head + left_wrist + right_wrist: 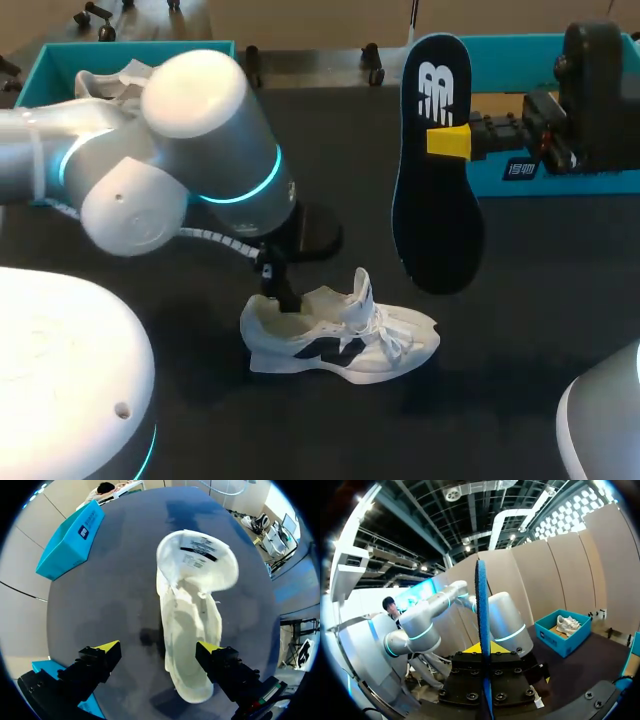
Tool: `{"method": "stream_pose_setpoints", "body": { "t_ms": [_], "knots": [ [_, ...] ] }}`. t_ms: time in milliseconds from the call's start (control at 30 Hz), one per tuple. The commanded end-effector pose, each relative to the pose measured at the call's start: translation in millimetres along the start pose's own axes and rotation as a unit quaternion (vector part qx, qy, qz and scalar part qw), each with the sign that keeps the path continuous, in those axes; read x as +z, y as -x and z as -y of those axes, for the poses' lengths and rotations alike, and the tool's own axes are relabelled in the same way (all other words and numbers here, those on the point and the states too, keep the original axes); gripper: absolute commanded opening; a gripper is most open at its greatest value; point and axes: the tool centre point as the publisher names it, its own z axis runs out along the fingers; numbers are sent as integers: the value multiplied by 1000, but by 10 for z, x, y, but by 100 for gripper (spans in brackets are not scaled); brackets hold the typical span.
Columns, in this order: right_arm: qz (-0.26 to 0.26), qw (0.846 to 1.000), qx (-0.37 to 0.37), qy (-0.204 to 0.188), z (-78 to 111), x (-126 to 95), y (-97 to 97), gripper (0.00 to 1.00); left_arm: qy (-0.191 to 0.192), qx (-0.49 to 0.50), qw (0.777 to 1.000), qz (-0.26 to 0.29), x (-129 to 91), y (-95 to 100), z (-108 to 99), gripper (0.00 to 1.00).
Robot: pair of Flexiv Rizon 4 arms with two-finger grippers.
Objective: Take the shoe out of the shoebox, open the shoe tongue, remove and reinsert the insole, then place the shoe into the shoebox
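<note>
A white shoe with dark side marks (340, 338) lies on the black table (520, 320), its tongue (196, 555) pulled wide open. My left gripper (275, 280) is down at the shoe's heel. It is open (157, 649), with one finger at the heel opening and the other over the table beside the shoe (187, 630). My right gripper (448, 140) is raised at the right and shut on a dark insole (437, 170), which hangs upright above the table. In the right wrist view the insole (481, 610) shows edge-on between the fingers (482, 650).
A teal shoebox (50, 70) at the back left holds a second white shoe (105, 85); it also shows in the right wrist view (562, 637). A second teal box part (560, 175) lies at the back right behind my right gripper.
</note>
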Motion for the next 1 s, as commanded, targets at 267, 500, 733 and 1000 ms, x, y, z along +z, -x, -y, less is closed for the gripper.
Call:
{"method": "stream_pose_setpoints", "body": {
  "t_ms": [267,500,733,1000],
  "knots": [
    [0,1000,1,-1,-8,26,14,0,7,-11,1000,-17,506,84,184,100],
    [0,1000,1,-1,-8,26,14,0,13,-6,1000,-24,622,3,162,95],
    [0,1000,1,-1,-8,26,14,0,19,-8,999,-29,685,-44,142,74],
    [0,1000,1,-1,-8,26,14,0,15,-1,999,-30,697,-76,126,0]
  ]
}}
